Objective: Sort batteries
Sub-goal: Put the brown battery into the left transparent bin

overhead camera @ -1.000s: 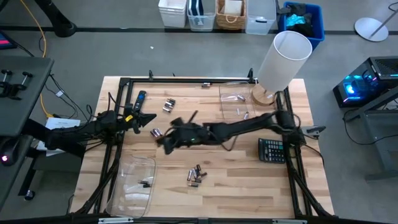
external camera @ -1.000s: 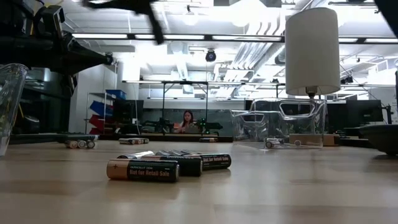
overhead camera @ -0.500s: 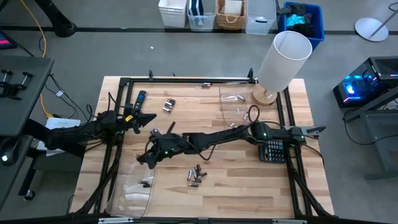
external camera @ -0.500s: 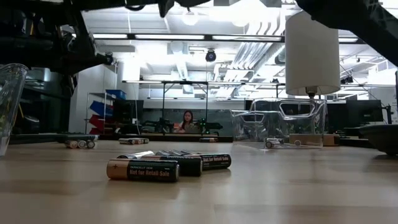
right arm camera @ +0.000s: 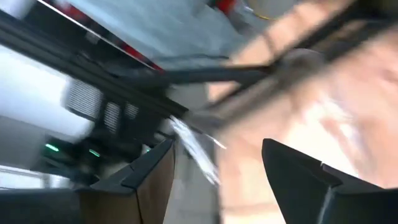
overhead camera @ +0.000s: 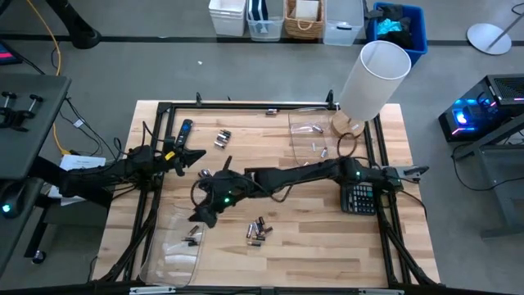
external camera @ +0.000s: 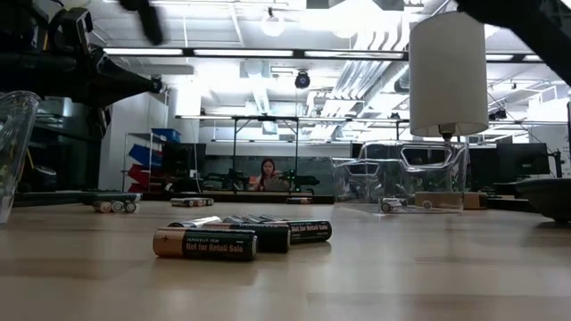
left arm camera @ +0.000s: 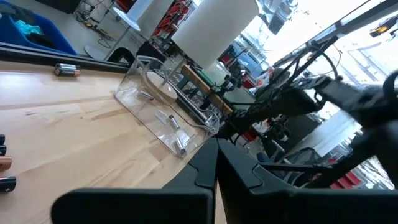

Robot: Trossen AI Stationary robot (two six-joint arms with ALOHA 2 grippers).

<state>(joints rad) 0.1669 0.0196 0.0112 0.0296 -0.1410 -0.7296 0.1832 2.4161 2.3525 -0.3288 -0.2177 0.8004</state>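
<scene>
— What did the high view give?
— The right gripper (overhead camera: pixel 202 215) hung over the clear tray (overhead camera: pixel 174 264); its fingers were too small to judge. Batteries (overhead camera: pixel 258 232) lay loose nearby. The left gripper (overhead camera: pixel 195 155) waited beside the remote (overhead camera: pixel 182 132).
— The low view?
— Batteries (external camera: pixel 239 235) sharp up front; the arms were cut off at the top.
— The wrists?
— Left fingers (left arm camera: pixel 205 168) were pressed together. The right view was blurred, but its fingers (right arm camera: pixel 152 171) stood wide apart, empty.
</scene>
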